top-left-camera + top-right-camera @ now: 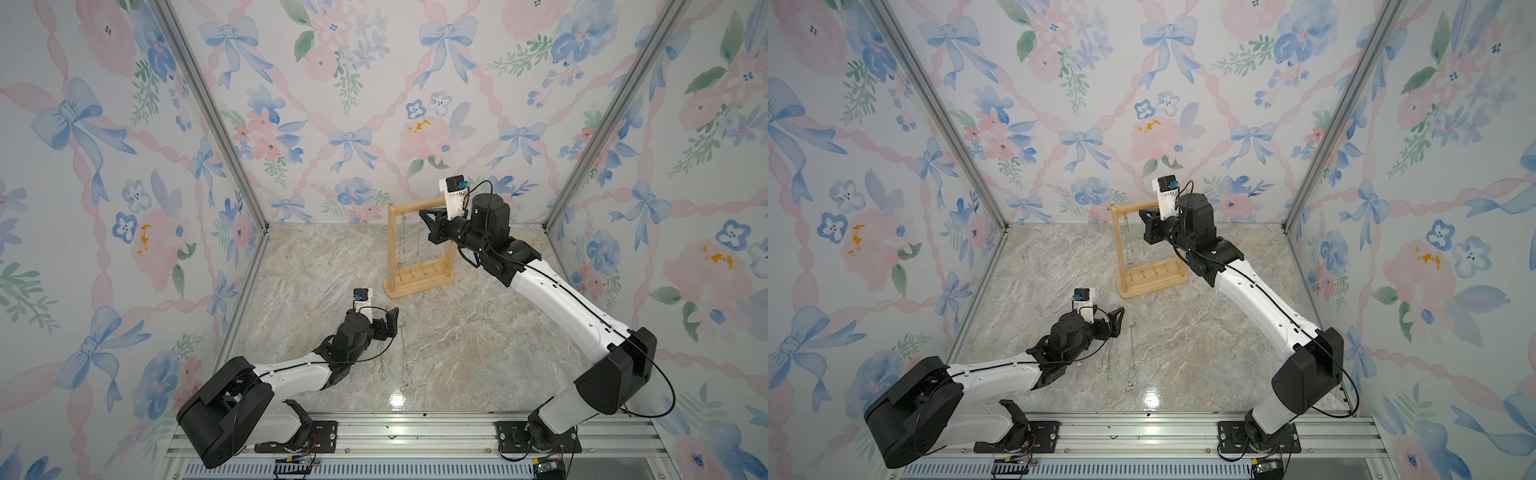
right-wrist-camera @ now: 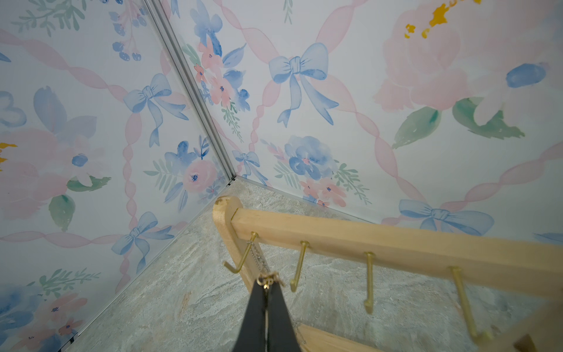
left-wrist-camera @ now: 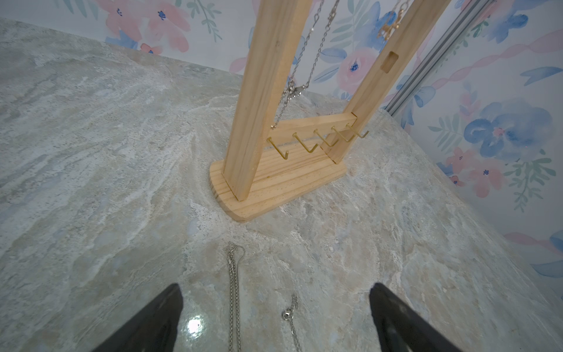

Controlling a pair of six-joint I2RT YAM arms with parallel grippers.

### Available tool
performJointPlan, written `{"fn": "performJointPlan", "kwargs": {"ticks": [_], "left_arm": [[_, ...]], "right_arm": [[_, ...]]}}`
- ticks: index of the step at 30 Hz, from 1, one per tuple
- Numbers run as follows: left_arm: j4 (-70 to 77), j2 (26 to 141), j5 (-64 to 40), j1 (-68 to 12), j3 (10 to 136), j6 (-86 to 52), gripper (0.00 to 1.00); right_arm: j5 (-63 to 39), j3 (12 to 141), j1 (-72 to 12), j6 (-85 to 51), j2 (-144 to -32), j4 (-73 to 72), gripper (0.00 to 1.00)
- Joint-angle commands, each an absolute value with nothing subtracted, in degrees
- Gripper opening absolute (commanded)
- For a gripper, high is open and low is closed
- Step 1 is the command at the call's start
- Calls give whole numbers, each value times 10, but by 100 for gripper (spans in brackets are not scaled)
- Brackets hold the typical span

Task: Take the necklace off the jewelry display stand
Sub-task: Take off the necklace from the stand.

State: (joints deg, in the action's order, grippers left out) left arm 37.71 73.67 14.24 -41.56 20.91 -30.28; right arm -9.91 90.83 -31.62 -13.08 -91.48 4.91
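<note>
Since the right tool (image 2: 267,289) is pinched shut on a gold bit of the necklace (image 2: 268,279) just under the top bar of the jewelry display stand (image 1: 392,249), I'd worry a sideways tug tips the stand or snags the necklace on a hook (image 2: 245,256). Left tool (image 3: 275,288) sits spread and empty in front of the stand. Count: one stand, two tools, two chains (image 3: 234,289) on the table (image 3: 91,183) before it, seemingly two hanging, five bottom hooks (image 3: 308,150), four top hooks (image 2: 300,265) visible.
</note>
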Motion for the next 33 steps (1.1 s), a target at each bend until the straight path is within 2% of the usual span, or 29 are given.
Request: {"fn": "performJointPlan", "kwargs": {"ticks": [1, 18, 33], "left_arm": [[388, 737, 138, -413, 219, -302, 98], [389, 731, 135, -413, 218, -299, 98], [410, 686, 120, -420, 199, -277, 98]], "right_arm": [[-110, 922, -309, -148, -900, 29, 0], [-124, 893, -307, -169, -861, 7, 0], [-160, 763, -312, -165, -702, 39, 0]]}}
